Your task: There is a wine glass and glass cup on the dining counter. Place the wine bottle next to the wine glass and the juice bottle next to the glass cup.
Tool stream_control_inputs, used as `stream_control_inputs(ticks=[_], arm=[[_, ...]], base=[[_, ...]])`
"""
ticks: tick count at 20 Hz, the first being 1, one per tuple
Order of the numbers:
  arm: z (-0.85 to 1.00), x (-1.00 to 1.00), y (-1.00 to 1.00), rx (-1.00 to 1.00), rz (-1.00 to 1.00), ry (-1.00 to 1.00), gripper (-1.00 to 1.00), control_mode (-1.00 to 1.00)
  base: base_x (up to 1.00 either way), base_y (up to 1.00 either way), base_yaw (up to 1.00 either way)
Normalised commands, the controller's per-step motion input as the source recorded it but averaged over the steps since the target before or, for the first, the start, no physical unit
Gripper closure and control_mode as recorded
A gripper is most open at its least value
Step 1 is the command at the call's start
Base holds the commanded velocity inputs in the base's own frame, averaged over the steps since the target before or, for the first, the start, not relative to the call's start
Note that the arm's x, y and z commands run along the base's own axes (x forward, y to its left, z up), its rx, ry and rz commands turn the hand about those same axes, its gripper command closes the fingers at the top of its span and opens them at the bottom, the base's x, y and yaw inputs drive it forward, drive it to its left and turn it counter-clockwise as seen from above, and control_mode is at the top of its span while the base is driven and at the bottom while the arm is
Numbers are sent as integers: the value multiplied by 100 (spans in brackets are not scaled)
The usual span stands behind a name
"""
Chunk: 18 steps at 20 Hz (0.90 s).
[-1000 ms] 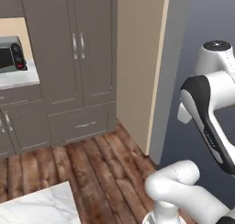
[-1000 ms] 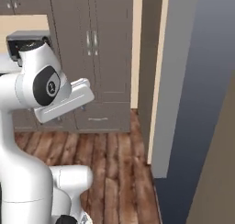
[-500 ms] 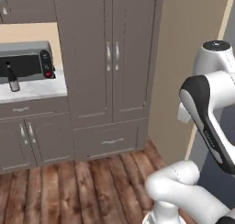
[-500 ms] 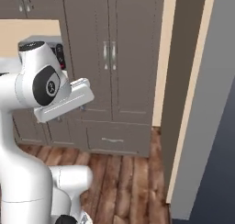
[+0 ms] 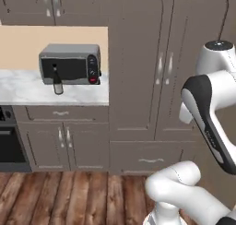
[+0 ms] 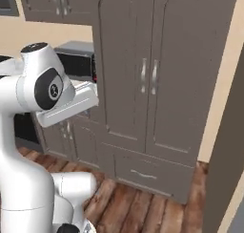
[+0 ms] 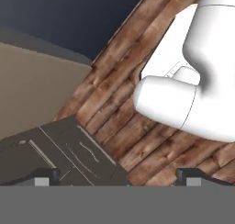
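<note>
Marble worktop (image 5: 27, 88) fills the left of the left base view, with a grey toaster oven (image 5: 70, 64) on it and the wine bottle (image 5: 57, 83) standing just in front of the oven's dark door, well ahead and to the left of the arm's elbow. Tall taupe cabinet doors (image 5: 152, 67) rise beside the worktop, above a wooden plank floor (image 5: 69, 198).

From the right base view, the arm's upper link covers the worktop, so the bottle is hidden; only the oven's top and right end (image 6: 78, 58) peek out behind the white shoulder. The cabinet doors (image 6: 143, 69) stand straight ahead here.

Looking along the hand, the gripper (image 7: 117, 176) points down at the plank floor (image 7: 114, 108), with a dark cabinet front with a drawer (image 7: 69, 156) just beyond its left tip. Its two dark tips sit far apart, wide, with nothing between them.
</note>
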Motion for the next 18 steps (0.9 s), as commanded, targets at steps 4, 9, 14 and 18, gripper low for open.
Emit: stream_control_inputs(ticks=[4, 9, 14, 18], arm=[[0, 0, 0, 0, 0, 0, -100, 100], [0, 0, 0, 0, 0, 0, -100, 100], [0, 0, 0, 0, 0, 0, -100, 100], [0, 0, 0, 0, 0, 0, -100, 100]], base=[[73, 21, 61], [68, 17, 63], [58, 14, 62], [56, 25, 28]])
